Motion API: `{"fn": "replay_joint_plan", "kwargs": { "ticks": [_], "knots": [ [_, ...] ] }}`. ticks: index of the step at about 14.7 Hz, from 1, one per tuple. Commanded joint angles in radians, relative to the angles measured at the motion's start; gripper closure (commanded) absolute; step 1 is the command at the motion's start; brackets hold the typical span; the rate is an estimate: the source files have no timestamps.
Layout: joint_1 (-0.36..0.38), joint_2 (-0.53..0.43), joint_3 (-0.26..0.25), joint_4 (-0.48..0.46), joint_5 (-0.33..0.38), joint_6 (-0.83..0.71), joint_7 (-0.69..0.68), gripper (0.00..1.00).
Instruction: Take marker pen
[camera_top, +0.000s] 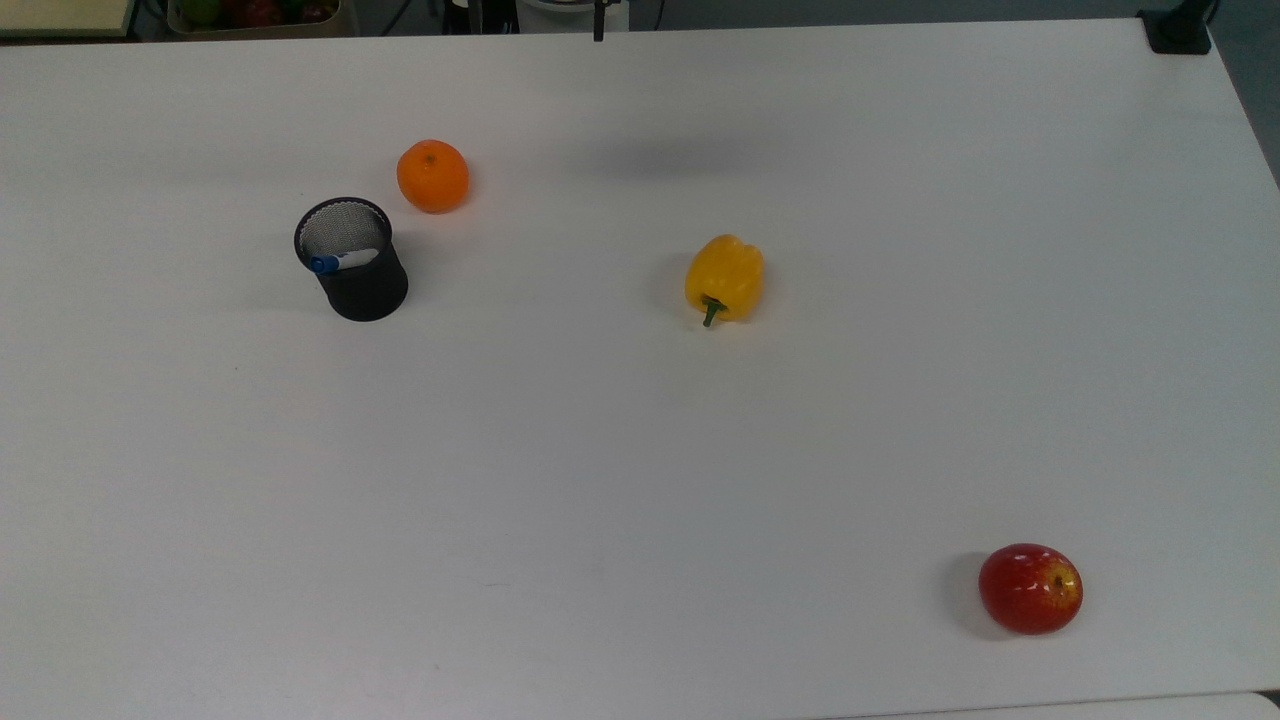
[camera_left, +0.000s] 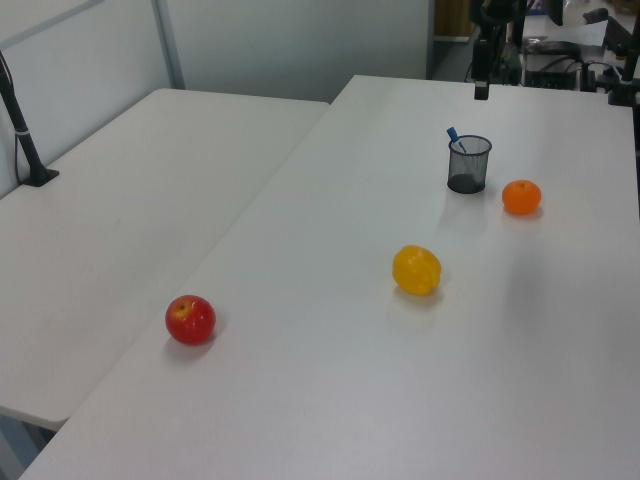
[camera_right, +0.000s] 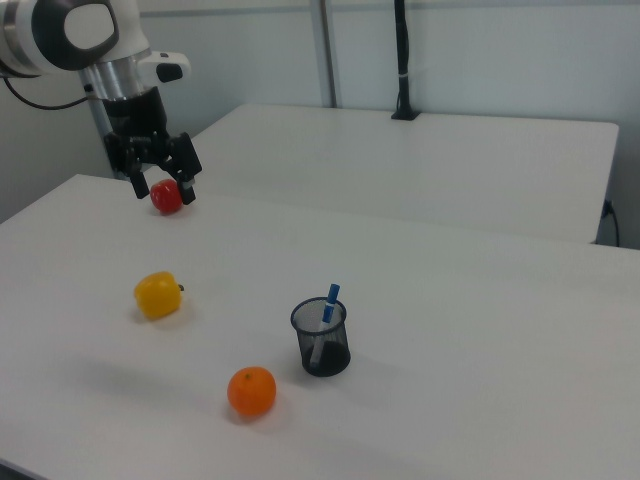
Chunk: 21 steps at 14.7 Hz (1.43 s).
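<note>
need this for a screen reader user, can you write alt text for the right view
A robot gripper hangs open above a white table, far from a black mesh cup holding a blue-capped marker. An orange sits near the cup, a yellow pepper farther left, and a red apple behind the gripper.

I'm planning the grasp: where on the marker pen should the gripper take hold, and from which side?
Probably the blue cap end, from above. The marker pen stands leaning in the mesh cup, so the cap alone clears the rim and the cup wall blocks any side approach. The gripper hangs open, well above the table.
</note>
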Motion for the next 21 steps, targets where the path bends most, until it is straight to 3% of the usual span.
{"fn": "replay_joint_plan", "kwargs": {
  "ticks": [1,8,15,21],
  "knots": [
    [0.0,-0.008,-0.01,-0.016,0.011,-0.001,-0.028,0.0],
    [-0.034,-0.001,-0.017,-0.009,0.009,0.002,-0.104,0.0],
    [-0.218,0.047,-0.02,-0.008,0.008,0.098,-0.279,0.0],
    [-0.328,0.146,-0.023,-0.008,0.001,0.275,-0.3,0.0]
  ]
}}
